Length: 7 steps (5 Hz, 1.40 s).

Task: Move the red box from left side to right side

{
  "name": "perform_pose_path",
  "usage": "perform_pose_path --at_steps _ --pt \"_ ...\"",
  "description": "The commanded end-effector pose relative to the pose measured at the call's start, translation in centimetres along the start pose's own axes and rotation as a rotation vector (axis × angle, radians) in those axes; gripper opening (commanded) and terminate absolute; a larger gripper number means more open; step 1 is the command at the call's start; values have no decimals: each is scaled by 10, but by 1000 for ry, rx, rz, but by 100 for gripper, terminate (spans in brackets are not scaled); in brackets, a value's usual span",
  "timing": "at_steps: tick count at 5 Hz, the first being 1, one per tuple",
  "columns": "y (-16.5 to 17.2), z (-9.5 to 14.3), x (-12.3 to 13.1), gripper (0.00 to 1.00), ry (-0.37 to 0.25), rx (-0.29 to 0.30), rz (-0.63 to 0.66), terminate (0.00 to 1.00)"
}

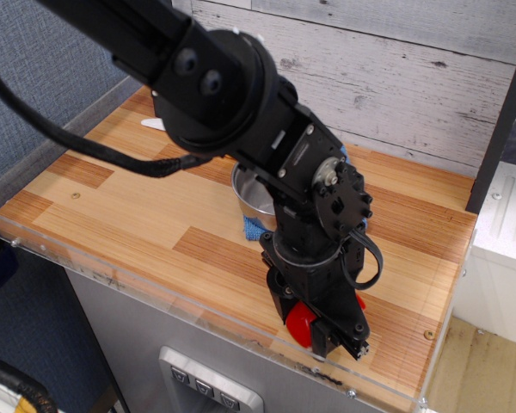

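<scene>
The red box is a small glossy red piece near the front right of the wooden table. It sits between the black fingers of my gripper, which is closed around it and hides most of it. Only part of the red top shows, along with a red sliver at the gripper's right side. The gripper points down, low over the table close to the front edge. I cannot tell whether the box touches the wood.
A steel pot stands on a blue cloth just behind the arm, mid-table. A white toy knife tip lies at the back left. A clear acrylic rim runs along the front edge, and a white appliance stands to the right.
</scene>
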State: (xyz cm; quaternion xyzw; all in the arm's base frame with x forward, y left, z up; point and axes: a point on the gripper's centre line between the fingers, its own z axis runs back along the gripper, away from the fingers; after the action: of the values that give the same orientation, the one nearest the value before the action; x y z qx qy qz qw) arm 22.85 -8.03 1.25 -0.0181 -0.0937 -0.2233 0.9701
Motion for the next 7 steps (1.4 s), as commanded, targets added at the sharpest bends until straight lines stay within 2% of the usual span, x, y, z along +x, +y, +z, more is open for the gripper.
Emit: perform_pose_path --at_steps 1,3,4,5,6,7 --pt "-10 38 27 0 -89 -25 -76 0" --pt "15 96 17 0 -175 24 -13 0" --pt "41 113 0 0 -187 43 64 0" --pt "67 118 -17 0 -194 58 144 0" --pt "96 119 -21 0 -180 78 207 0" --pt "129 113 -31 0 -168 97 288 0"
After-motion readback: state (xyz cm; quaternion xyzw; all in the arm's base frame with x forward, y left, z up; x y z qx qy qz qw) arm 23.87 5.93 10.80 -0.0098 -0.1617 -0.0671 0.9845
